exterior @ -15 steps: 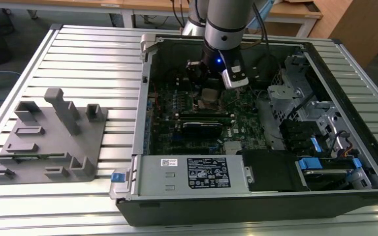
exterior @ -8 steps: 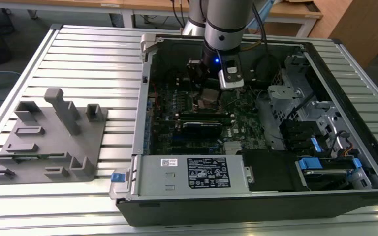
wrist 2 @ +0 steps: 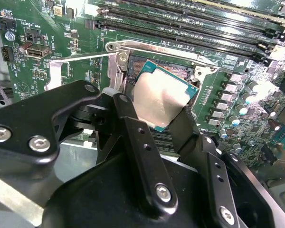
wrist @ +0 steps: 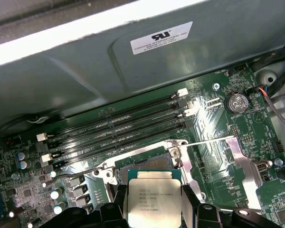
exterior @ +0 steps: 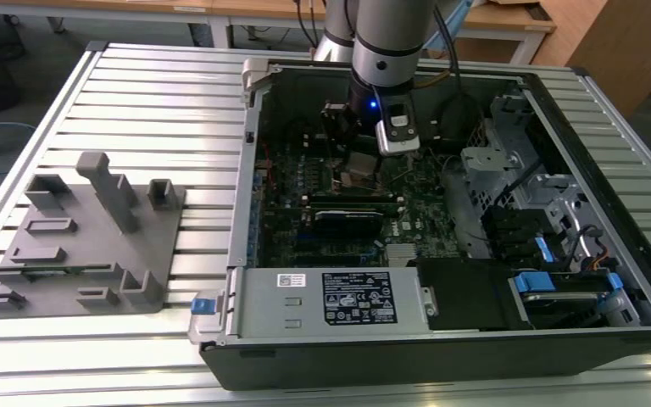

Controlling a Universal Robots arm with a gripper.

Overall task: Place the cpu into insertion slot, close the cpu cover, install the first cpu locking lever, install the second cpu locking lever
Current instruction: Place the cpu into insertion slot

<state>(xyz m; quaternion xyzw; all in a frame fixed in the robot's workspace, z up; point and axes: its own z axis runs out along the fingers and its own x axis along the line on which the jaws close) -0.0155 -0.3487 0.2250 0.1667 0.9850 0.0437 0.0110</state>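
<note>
cpu face is pale satin metal, slightly reflective. insertion slot rim is shiny bare metal, motherboard glossy green. gripper is matt black with bright bolt heads. table is ribbed dull metal, grey jig looks matt plastic.

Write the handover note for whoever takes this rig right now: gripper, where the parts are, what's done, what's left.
Gripper: jaws shut on the cpu.
Cpu: held just over the insertion slot, not seated.
Cpu cover: looks raised at the slot's edge; the slot is uncovered.
Done: cpu picked up and at the slot.
Left: seat the cpu, close the cover, set both locking levers.
</note>
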